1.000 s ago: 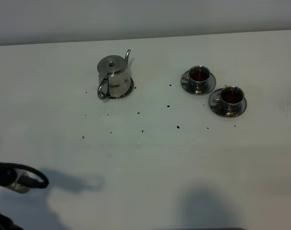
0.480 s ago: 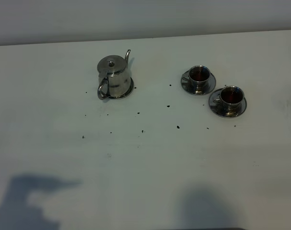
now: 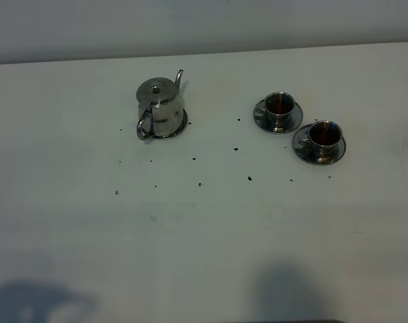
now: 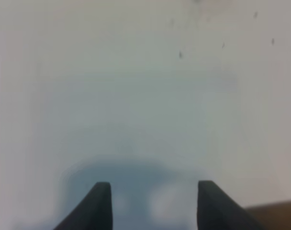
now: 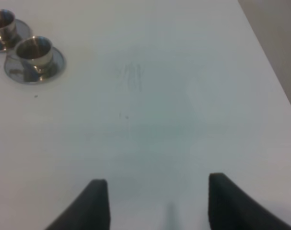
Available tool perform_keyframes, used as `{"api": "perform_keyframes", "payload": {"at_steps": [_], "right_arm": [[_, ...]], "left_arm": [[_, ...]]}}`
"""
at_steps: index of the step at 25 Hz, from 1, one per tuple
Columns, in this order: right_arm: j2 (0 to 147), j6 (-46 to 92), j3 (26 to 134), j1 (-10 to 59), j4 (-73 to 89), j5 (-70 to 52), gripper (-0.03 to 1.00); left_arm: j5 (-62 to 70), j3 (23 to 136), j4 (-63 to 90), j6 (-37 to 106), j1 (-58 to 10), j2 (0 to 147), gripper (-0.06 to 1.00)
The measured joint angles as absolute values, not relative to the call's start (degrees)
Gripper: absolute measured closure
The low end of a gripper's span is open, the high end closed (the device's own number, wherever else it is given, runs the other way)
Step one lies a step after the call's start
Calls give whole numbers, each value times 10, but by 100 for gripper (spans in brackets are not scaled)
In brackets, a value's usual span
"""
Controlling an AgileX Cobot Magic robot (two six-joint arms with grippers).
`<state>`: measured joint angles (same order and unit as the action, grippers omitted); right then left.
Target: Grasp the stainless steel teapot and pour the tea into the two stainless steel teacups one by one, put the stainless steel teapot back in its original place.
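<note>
The stainless steel teapot (image 3: 159, 108) stands upright at the back left of the white table on its round coaster (image 3: 183, 126), the original place, spout pointing away. The two stainless steel teacups (image 3: 279, 110) (image 3: 323, 136) rest on saucers to the right, each holding dark tea (image 3: 279, 103). Neither gripper appears in the high view. My left gripper (image 4: 154, 184) hovers open over bare table, with nothing between its fingers. My right gripper (image 5: 158, 179) is open and empty too, with both teacups (image 5: 34, 51) far ahead of it.
Small dark specks (image 3: 249, 178) dot the table between the pot and the cups. The table's right edge (image 5: 274, 72) runs close beside my right gripper. A brown strip past the table edge (image 4: 279, 215) shows in the left wrist view.
My left arm, at the lower left edge a second ago, has pulled back out of the high view; only its shadow remains. Teapot and cups have not moved.
</note>
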<state>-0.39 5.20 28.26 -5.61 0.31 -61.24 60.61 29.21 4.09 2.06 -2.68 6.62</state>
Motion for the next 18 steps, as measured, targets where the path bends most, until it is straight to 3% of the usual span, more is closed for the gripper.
{"api": "perform_keyframes", "payload": {"at_steps": [5,18], "right_arm": [[-4,52,283,-56,3,-612,52],[-4,52,283,-56,3,-612,52]], "left_arm": [[607,291,41,21,-26,3,50],[607,289,41,22,-26,0,50]]}}
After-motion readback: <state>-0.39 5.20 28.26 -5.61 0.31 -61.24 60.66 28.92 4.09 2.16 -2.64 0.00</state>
